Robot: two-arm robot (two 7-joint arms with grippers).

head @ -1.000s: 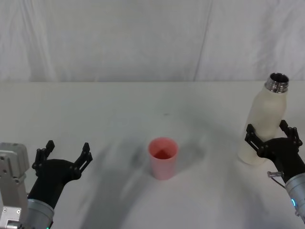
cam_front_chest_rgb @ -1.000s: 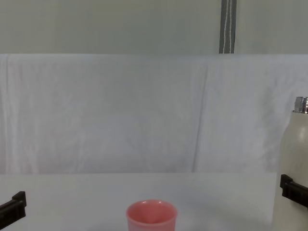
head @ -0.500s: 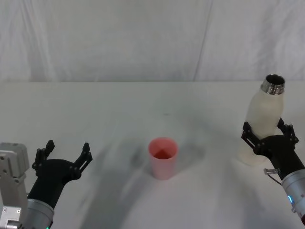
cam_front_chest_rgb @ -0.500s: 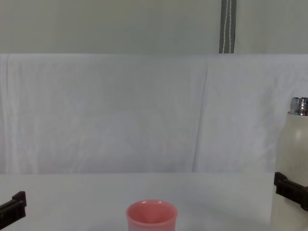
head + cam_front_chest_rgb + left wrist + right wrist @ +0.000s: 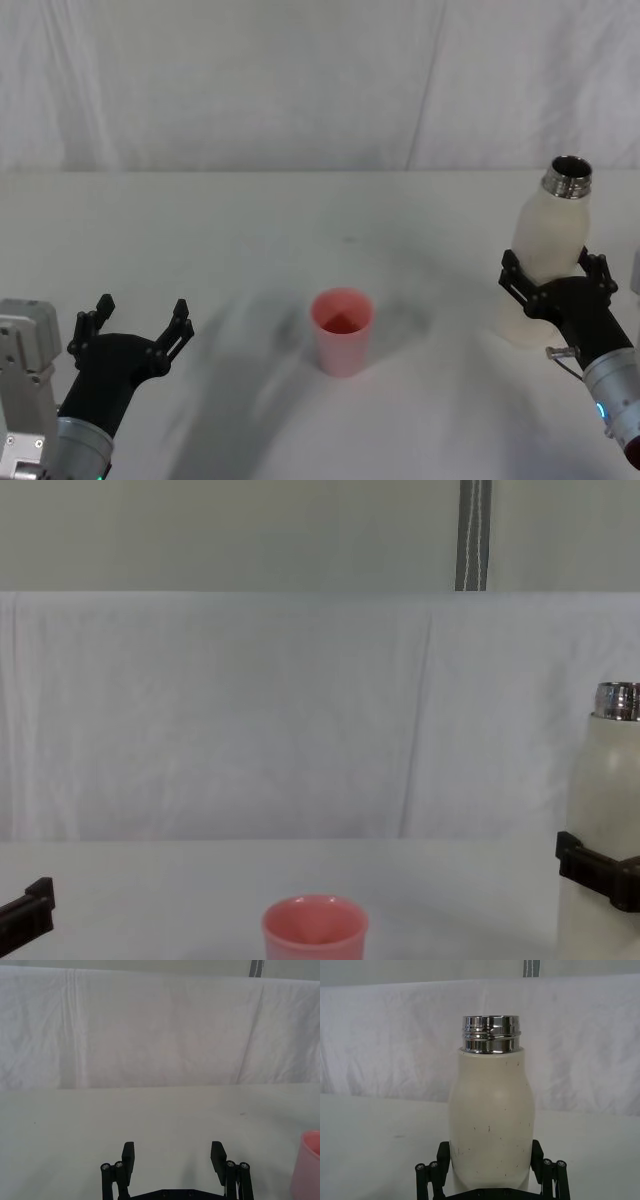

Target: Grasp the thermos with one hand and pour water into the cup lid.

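Note:
The thermos (image 5: pixel 550 225), cream-white with an open steel neck, stands upright at the table's right side. My right gripper (image 5: pixel 553 268) is open around its lower body, one black finger on each side, as the right wrist view shows on the thermos (image 5: pixel 490 1115). In the chest view the thermos (image 5: pixel 605 800) is at the right edge. The pink cup lid (image 5: pixel 343 330) sits upright at the table's middle, well to the left of the thermos. My left gripper (image 5: pixel 142 306) is open near the front left, with nothing between its fingers (image 5: pixel 128 1152).
A white cloth covers the table (image 5: pixel 250 230) and hangs as a backdrop (image 5: pixel 300 80) behind it. Bare table lies between the cup lid (image 5: pixel 315 928) and the thermos, and around the left gripper.
My right gripper has pushed the thermos a little to the left, toward the cup lid, keeping it upright. The left gripper and the cup lid have not moved.

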